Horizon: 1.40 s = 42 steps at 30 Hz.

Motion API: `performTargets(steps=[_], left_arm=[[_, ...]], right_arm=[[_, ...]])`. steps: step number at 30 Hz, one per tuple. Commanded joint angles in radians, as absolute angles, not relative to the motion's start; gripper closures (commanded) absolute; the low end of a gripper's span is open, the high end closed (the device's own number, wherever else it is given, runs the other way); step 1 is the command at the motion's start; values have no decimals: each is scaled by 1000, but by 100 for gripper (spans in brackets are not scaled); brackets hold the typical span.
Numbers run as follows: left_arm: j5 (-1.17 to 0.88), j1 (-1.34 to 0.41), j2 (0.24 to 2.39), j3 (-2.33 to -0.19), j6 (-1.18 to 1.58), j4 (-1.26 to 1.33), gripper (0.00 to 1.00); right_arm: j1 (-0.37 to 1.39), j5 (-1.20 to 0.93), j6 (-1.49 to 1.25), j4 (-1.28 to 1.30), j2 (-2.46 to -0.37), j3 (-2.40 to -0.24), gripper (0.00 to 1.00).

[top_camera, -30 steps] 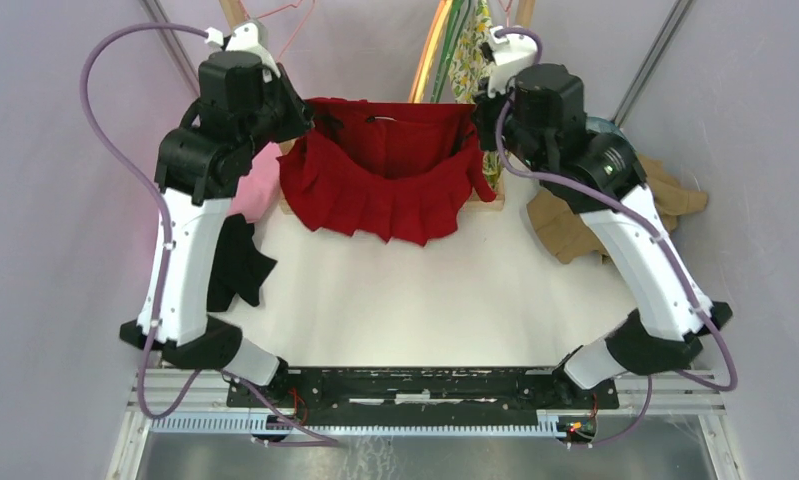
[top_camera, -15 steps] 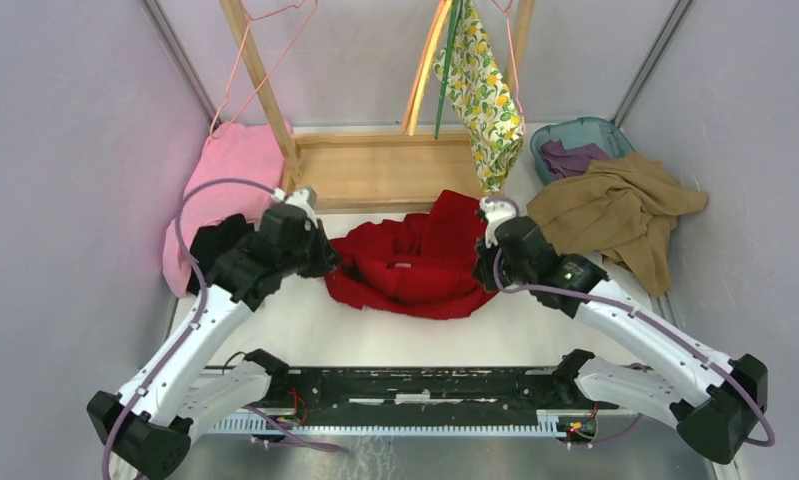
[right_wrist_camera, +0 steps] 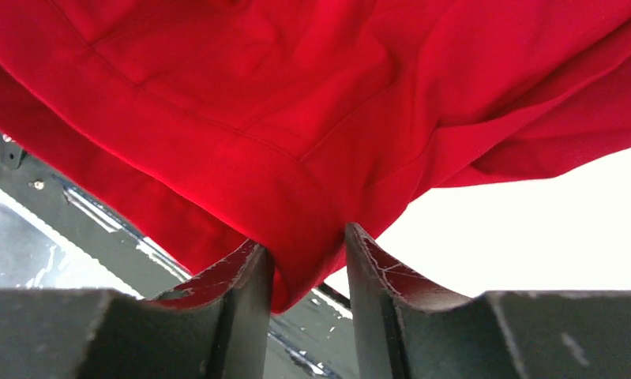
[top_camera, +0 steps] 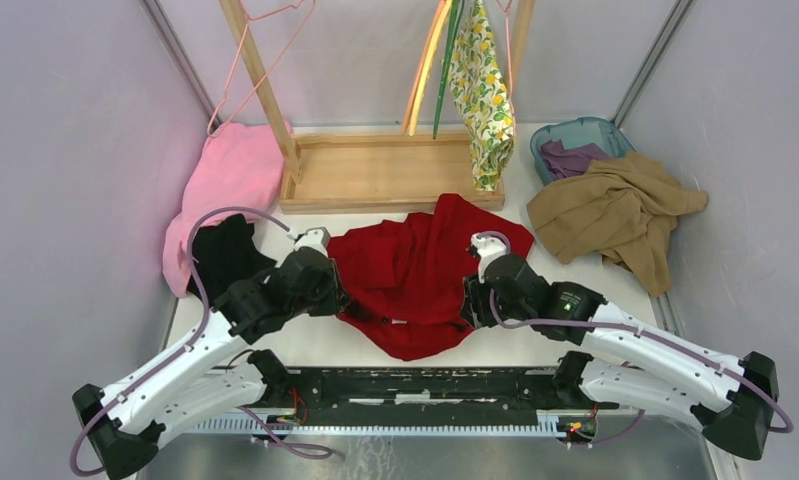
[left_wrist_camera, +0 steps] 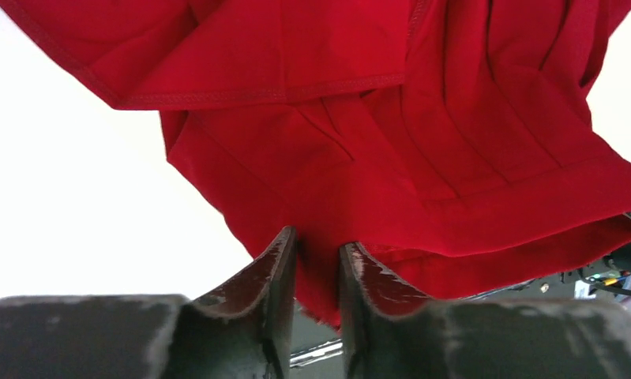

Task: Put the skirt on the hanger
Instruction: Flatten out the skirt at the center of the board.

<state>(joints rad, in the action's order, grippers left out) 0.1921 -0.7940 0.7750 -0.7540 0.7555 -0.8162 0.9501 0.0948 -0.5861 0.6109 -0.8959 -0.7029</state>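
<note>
My left hand (left_wrist_camera: 318,260) and right hand (right_wrist_camera: 308,268) stand slightly apart around an edge of the red garment (top_camera: 415,265). It sprawls in front of the hanging skirt (top_camera: 480,95).

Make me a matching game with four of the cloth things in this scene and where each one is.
Things:
1. lemon-print skirt
2. red garment
3. tan garment
4. purple cloth

Places:
A. inside the teal basket
B. hanging up at the wooden rack
C. lying on the table, between the two arms
D. heaped at the right side of the table, next to the basket

Pairs: 1-B, 2-C, 3-D, 4-A
</note>
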Motion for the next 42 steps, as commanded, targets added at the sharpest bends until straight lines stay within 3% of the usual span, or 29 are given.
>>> performTargets(steps=[1,3,5,11,17,32,39,42], left_arm=[[237,-808,747,-823,828,-898,61],[240,-814,722,-845,834,-936,43],[239,-814,701,-874,837,-975,36],[233,-814,695,-941,839,-1013,33],[215,-817,732,-877,833,-951,32],[294,-850,901,-904,785,-813,28],[362,-848,1032,-1084,693,-793,13],[407,-846,1110,-1233,629,-797,6]], right_arm=[[991,97,-606,667,-845,-726,51],[998,95,-606,697,-822,-743,47],[1003,97,-602,730,-798,-761,46],[1004,112,-575,796,-769,-806,48],[1004,131,-554,789,-798,-827,53],[1014,35,-515,519,-1108,-776,55],[1036,70,-629,650,-835,-582,60],[1036,79,-654,708,-722,-609,60]])
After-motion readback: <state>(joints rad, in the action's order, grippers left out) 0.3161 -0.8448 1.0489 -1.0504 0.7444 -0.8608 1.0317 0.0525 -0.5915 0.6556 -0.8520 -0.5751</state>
